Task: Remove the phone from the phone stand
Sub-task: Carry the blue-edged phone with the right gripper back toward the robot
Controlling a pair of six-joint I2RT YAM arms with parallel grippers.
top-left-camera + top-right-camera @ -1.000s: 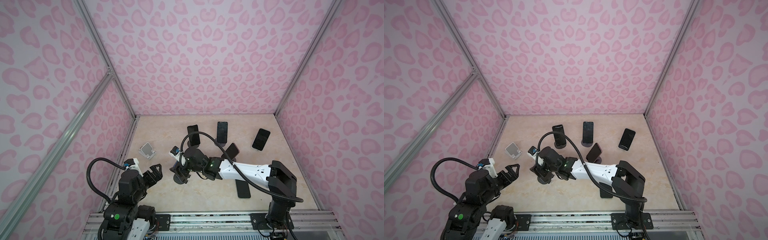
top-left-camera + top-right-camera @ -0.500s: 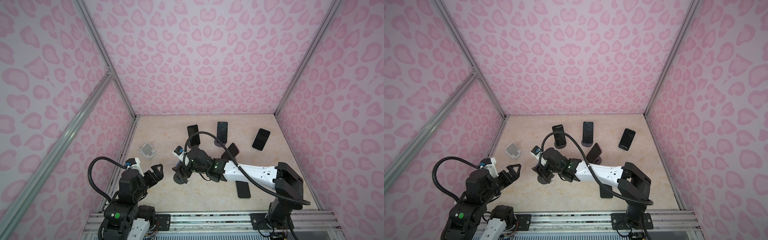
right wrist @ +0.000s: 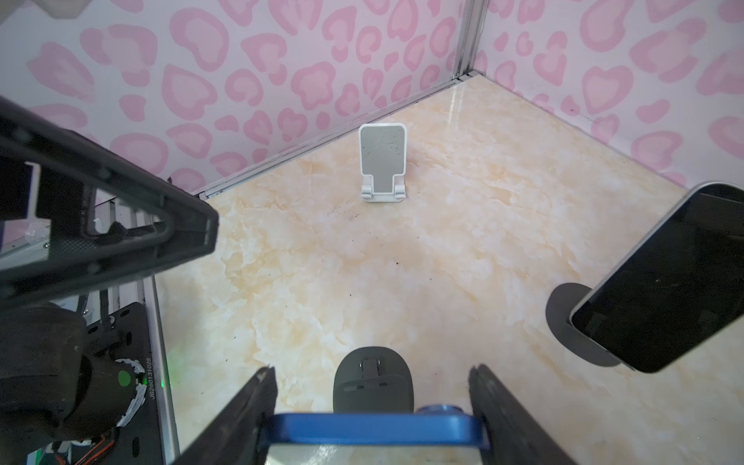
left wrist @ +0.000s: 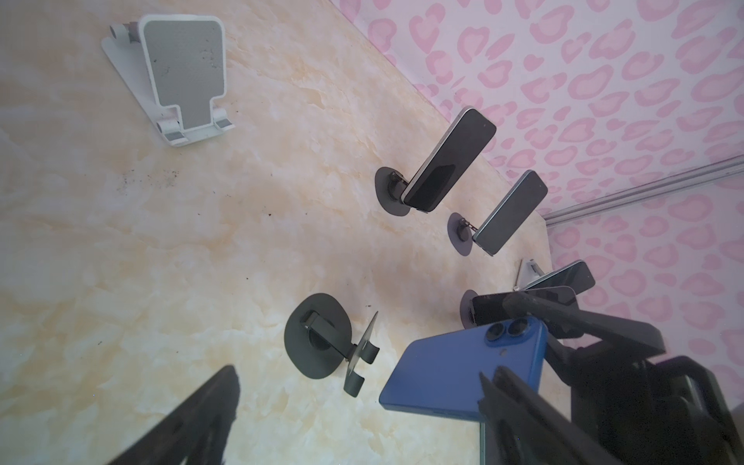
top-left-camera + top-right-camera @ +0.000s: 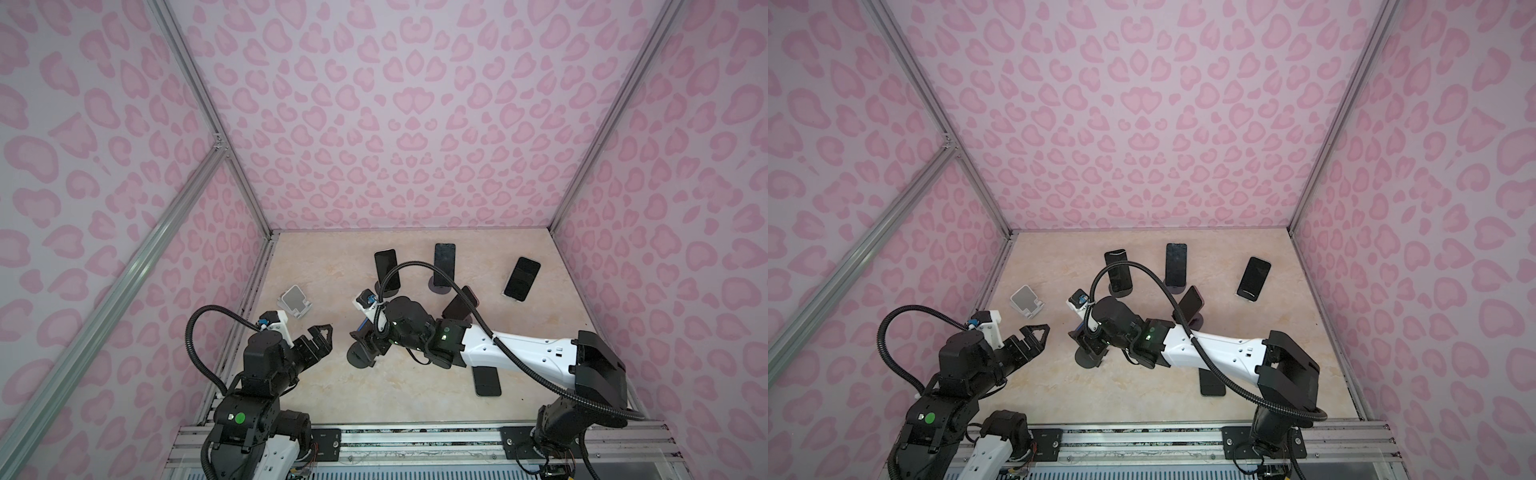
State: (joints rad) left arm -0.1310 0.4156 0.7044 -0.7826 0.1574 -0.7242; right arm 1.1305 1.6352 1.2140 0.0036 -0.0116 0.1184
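Under my fingers point(image 3: 511, 414) lies a glossy desk point(image 5: 332, 395) of pale cream marble pattern, flecked here and there with dark grit point(image 4: 149, 177). Ahead of my fingers and out to both sides rise walls point(image 5: 395, 124) of lilac covered in pink heart-shaped blotches. Silver aluminium rails point(image 5: 240, 174) climb the corners beyond my fingers, and a slotted metal rail point(image 5: 415, 440) edges the desk behind them. The light is soft and even.
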